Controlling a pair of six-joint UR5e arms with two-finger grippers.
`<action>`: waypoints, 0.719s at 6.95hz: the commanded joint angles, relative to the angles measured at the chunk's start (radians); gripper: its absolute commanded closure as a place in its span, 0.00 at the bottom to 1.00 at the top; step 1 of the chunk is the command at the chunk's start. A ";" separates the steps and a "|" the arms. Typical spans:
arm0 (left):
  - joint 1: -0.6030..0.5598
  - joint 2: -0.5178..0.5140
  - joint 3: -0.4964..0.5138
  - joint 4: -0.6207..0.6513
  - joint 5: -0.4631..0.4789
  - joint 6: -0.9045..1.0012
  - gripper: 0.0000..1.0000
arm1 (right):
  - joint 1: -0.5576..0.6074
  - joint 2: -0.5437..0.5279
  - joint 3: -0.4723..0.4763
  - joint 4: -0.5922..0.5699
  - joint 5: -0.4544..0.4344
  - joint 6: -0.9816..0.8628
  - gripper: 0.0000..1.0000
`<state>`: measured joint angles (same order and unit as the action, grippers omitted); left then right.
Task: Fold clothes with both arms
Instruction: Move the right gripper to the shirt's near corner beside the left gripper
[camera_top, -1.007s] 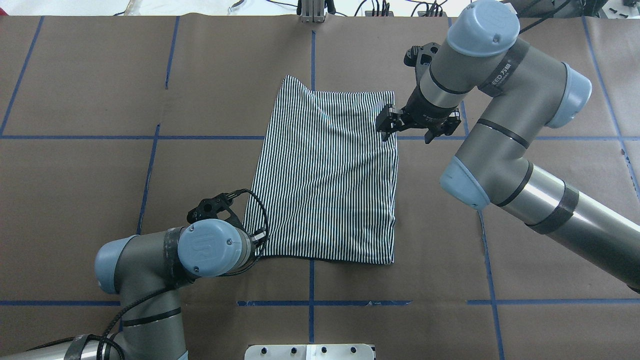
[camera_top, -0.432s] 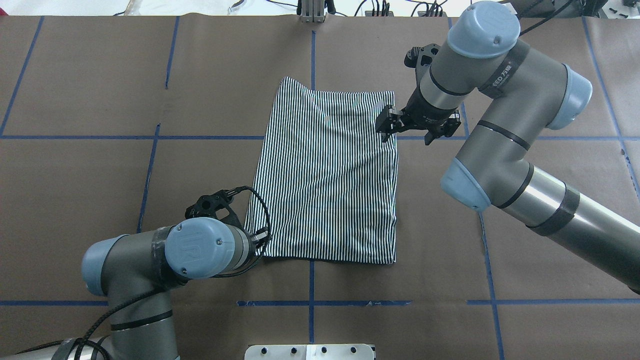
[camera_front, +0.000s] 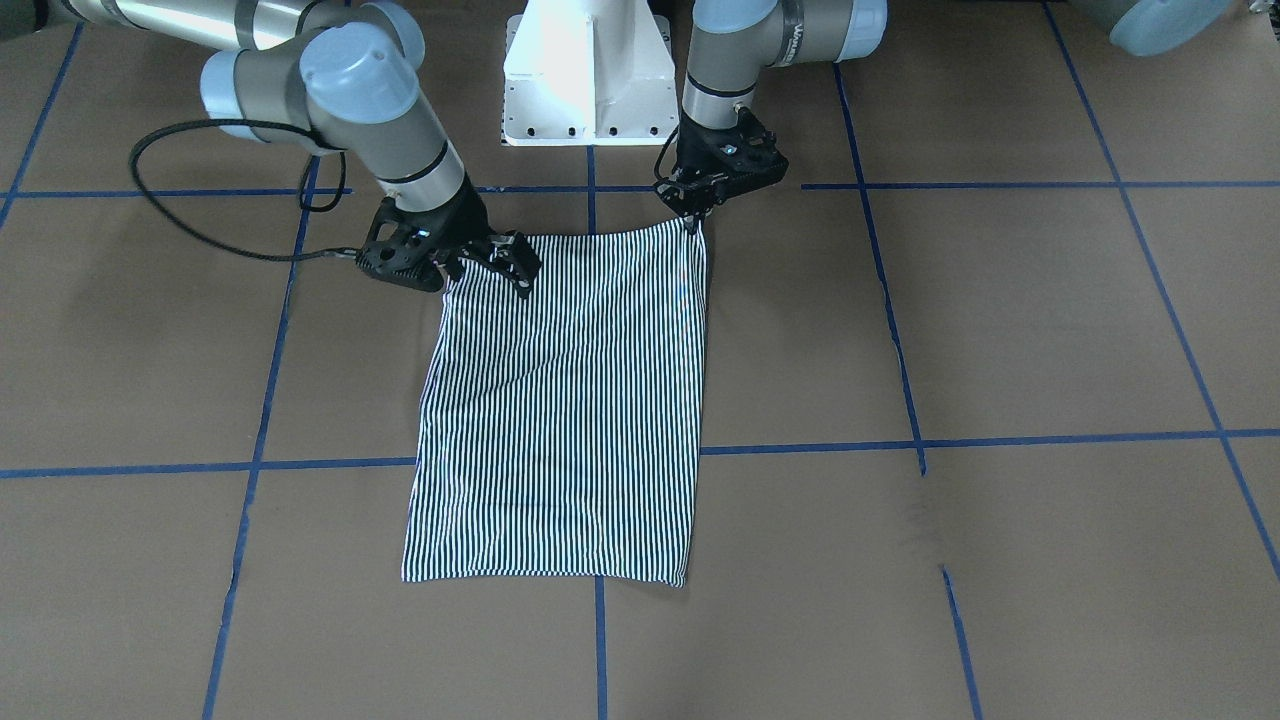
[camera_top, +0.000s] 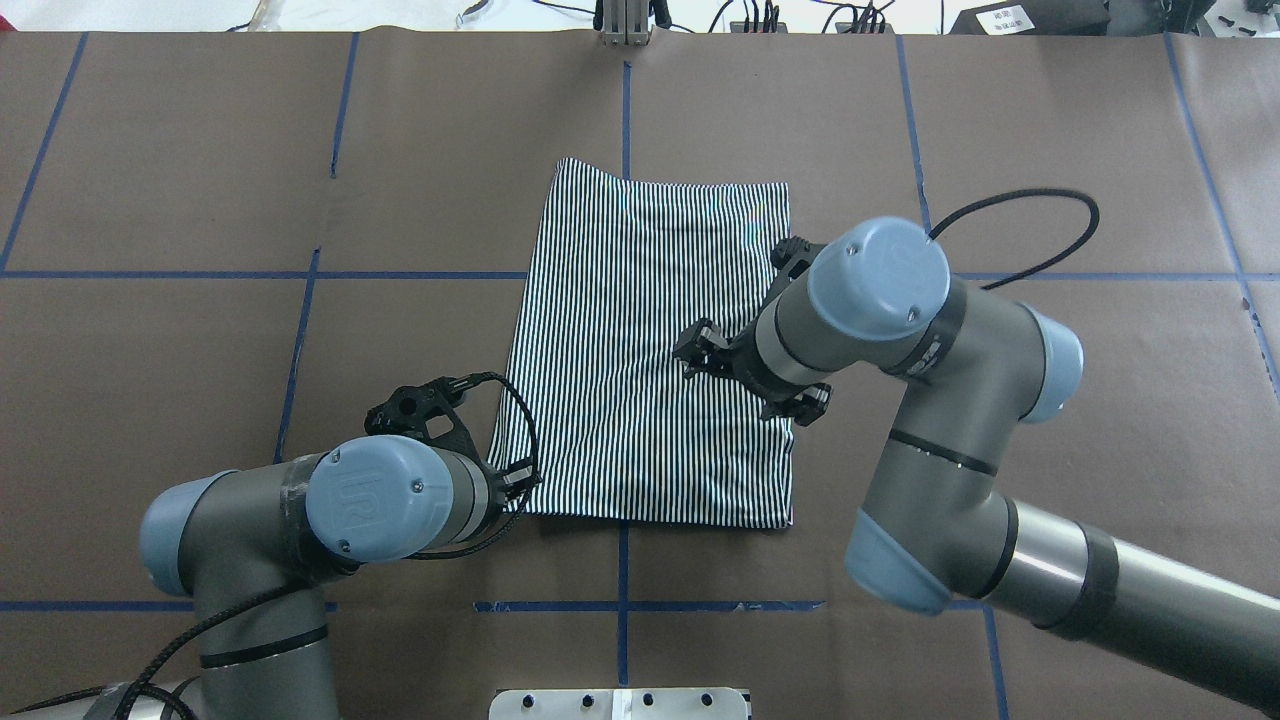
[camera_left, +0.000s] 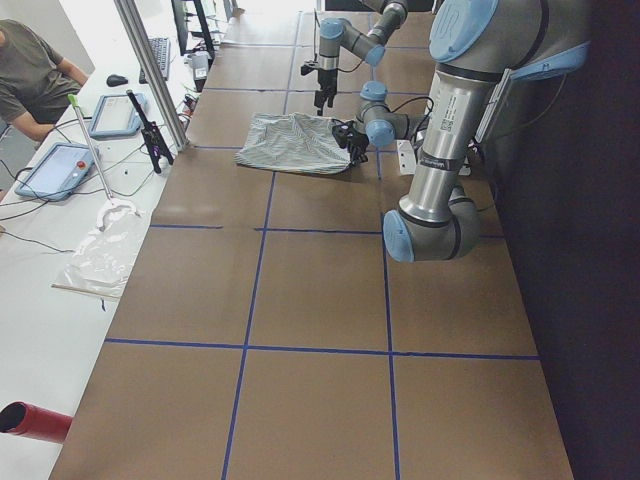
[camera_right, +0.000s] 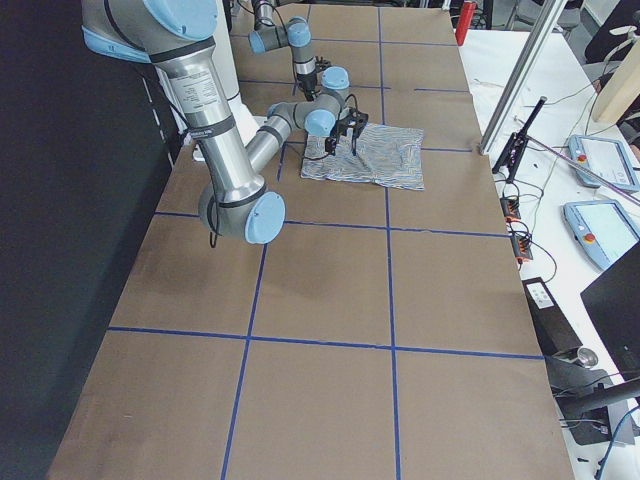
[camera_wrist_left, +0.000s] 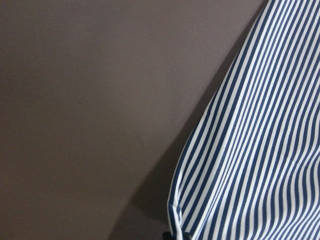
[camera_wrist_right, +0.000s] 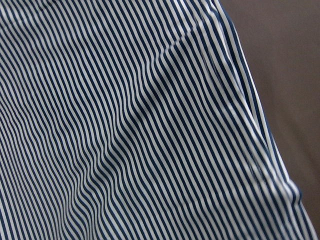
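Note:
The striped shirt (camera_top: 630, 300) lies folded into a tall rectangle on the brown table; only striped fabric shows, and the collar and placket are hidden. It also shows in the front view (camera_front: 560, 420). My left gripper (camera_top: 510, 480) is shut on the shirt's near left corner, seen pinched in the front view (camera_front: 695, 215). In the left wrist view the shirt's edge (camera_wrist_left: 260, 150) rises off the table to the fingertips. My right gripper (camera_top: 742, 382) is open and hovers over the shirt's right side, also seen in the front view (camera_front: 470, 265). The right wrist view is filled by rippled stripes (camera_wrist_right: 125, 125).
The white pedestal base (camera_front: 585, 70) stands just behind the shirt's near edge. Blue tape lines (camera_top: 300, 275) cross the table. A metal post (camera_top: 625, 20) stands at the far edge. An operator (camera_left: 30, 80) and tablets are on a side bench.
My right arm swung from the shirt's far right corner back toward the robot, over the shirt's right middle, still open. My left arm rose slightly, still holding its corner.

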<state>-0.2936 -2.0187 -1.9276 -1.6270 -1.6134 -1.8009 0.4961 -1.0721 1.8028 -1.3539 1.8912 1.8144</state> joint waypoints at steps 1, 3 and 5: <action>-0.002 0.000 0.002 -0.002 0.000 0.025 1.00 | -0.114 0.006 0.016 -0.081 -0.090 0.334 0.00; 0.002 -0.002 0.001 -0.004 -0.002 0.025 1.00 | -0.196 0.017 0.013 -0.209 -0.185 0.398 0.00; 0.001 -0.005 -0.001 -0.005 -0.002 0.025 1.00 | -0.203 0.017 0.012 -0.225 -0.198 0.398 0.00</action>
<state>-0.2920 -2.0209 -1.9269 -1.6314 -1.6152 -1.7765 0.3022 -1.0552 1.8168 -1.5650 1.7053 2.2074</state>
